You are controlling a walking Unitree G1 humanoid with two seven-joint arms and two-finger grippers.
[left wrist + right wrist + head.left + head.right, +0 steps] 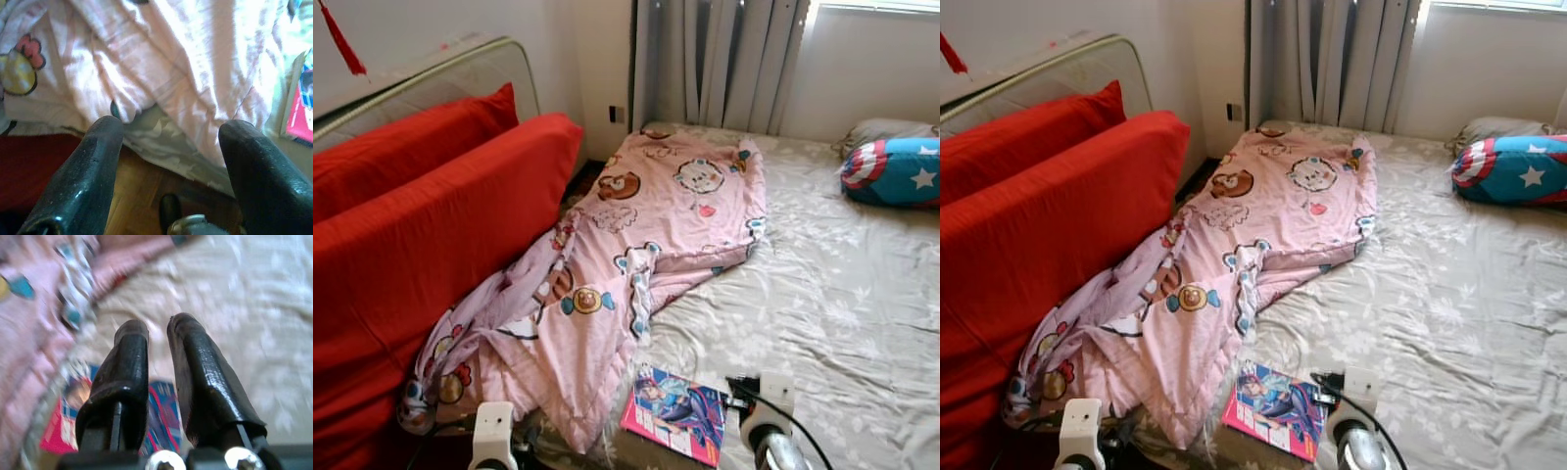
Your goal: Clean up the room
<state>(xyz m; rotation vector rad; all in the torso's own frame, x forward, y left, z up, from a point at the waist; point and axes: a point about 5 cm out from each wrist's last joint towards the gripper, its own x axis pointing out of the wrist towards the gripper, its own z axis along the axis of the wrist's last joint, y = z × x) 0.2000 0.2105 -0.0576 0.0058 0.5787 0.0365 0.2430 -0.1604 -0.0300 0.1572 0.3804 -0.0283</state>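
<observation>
A crumpled pink cartoon-print blanket (pixel 636 245) lies across the left half of the bed, from the foot edge up toward the curtains. A colourful book (pixel 675 411) rests on the floral bed sheet (pixel 822 294) beside the blanket's near corner. My left gripper (pixel 168 147) is open and hovers at the bed's edge, just short of the blanket (pixel 161 58) hem, holding nothing. My right gripper (pixel 157 330) is shut and empty, raised over the book (pixel 56 431). Both wrists show at the bottom of the eye views.
Two big red cushions (pixel 421 225) lean against the headboard (pixel 460 69) on the left. A star-and-shield pillow (pixel 891 171) and a grey pillow (pixel 881 130) lie at the far right. Grey curtains (pixel 724 59) hang behind. Wooden floor (pixel 137 186) shows under the bed's edge.
</observation>
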